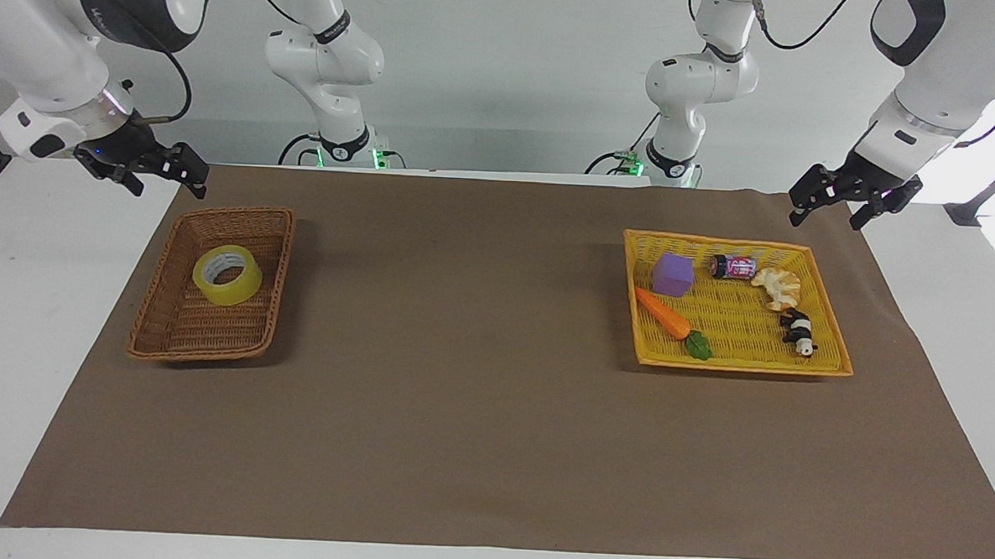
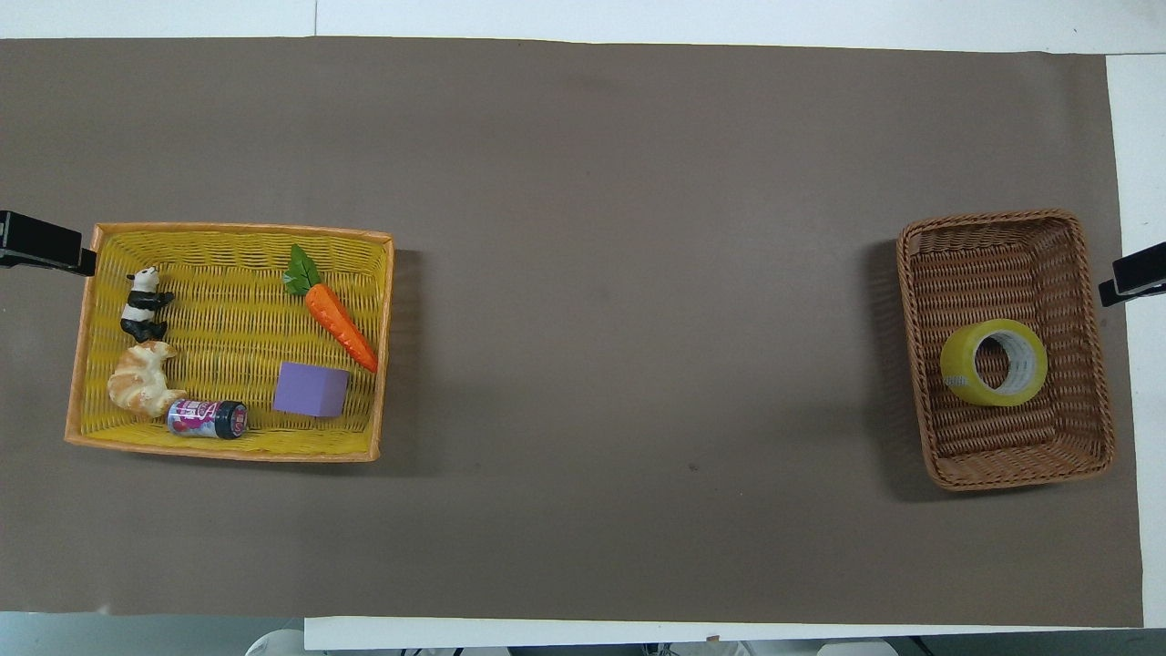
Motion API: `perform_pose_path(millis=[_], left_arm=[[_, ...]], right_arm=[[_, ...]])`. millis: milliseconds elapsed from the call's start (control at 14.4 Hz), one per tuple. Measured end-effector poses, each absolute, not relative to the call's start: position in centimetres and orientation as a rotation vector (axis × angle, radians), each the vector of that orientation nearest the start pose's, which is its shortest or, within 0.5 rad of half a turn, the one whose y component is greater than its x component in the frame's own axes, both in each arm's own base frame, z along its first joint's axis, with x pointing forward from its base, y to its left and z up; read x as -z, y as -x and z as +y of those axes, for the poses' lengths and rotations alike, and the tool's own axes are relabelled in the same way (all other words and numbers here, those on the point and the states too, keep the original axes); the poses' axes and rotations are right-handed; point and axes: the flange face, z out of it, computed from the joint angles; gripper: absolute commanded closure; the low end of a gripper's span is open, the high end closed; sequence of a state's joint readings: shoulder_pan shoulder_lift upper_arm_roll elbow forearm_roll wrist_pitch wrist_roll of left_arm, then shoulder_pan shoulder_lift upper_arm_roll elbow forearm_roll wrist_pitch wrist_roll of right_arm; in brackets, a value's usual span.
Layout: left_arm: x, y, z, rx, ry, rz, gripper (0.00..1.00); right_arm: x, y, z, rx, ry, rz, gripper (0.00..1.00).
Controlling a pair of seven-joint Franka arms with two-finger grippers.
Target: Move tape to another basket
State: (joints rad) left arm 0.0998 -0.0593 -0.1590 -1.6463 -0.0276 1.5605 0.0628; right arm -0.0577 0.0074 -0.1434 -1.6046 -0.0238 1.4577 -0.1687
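Note:
The tape (image 1: pixel 227 275), a yellow roll with a whitish core, lies flat in the brown wicker basket (image 1: pixel 153 315) at the right arm's end of the table; the overhead view shows the tape (image 2: pixel 994 362) in the half of the basket (image 2: pixel 1007 241) nearer the robots. My right gripper (image 1: pixel 170 188) hangs open and empty over the mat's corner beside that basket, apart from it. My left gripper (image 1: pixel 824 220) hangs open and empty over the mat's edge beside the yellow tray (image 1: pixel 741 366). In the overhead view only one finger of each gripper shows at the side edges.
The yellow tray (image 2: pixel 228 230) at the left arm's end holds a purple block (image 2: pixel 311 389), a toy carrot (image 2: pixel 339 322), a small can (image 2: pixel 208 418), a croissant (image 2: pixel 141 390) and a panda figure (image 2: pixel 141 303). Brown mat (image 1: pixel 461 353) lies between the two containers.

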Motion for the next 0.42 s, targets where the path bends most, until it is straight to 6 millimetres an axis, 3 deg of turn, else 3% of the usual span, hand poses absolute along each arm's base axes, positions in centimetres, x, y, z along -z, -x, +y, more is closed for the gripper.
perform_pose_path(millis=[418], left_arm=[[-62.0, -53.3, -3.7, -0.043, 3.154, 0.192, 0.01]], right_arm=[[-61.3, -53.4, -10.8, -0.182, 3.141, 0.043, 0.0]])
